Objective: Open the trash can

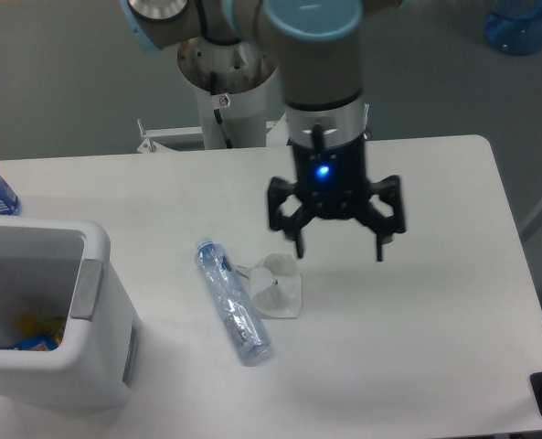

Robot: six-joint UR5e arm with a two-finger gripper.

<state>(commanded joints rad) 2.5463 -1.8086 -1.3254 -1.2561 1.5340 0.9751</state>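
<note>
In the fixed camera view, the trash can [47, 352] stands at the worktop's [417, 366] near left corner, white and boxy with rounded corners, its top open and colourful rubbish visible inside; a grey strip lines its right rim. The end effector [336, 249] hangs well apart to the right, fingers spread wide, holding nothing.

The grey UR5e arm with pale blue joint caps [312, 46] descends from twelve o'clock, wrist tilted, a blue light lit on it. Its black two-finger gripper [338, 247] points down at a slant, fingers [379, 240] spread wide apart, holding nothing.
</note>
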